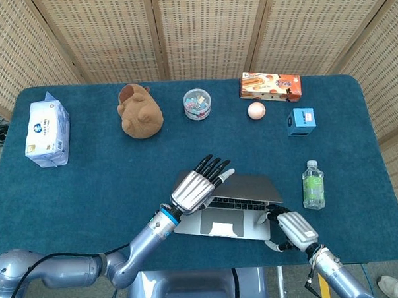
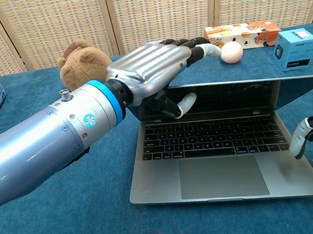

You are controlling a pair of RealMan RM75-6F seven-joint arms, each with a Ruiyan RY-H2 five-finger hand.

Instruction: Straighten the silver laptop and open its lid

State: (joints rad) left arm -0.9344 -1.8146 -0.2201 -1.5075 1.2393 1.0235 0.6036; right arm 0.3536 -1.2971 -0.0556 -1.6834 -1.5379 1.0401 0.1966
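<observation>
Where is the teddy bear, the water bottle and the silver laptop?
teddy bear (image 1: 140, 112): head view, middle of its brown body.
water bottle (image 1: 313, 186): head view, on its label.
silver laptop (image 2: 223, 177): chest view, on the trackpad.

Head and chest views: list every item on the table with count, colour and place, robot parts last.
table: 1, blue cloth top.
silver laptop: 1, near edge, centre, lid partly raised.
tissue pack: 1, white and blue, far left.
plush bear: 1, brown, back left of centre.
clear tub: 1, coloured bits inside, back centre.
snack box: 1, orange, back right.
ball: 1, peach, before the snack box.
blue box: 1, right.
bottle: 1, clear, green label, right of laptop.
left hand: on the lid's left part.
right hand: at the laptop's near right corner.
</observation>
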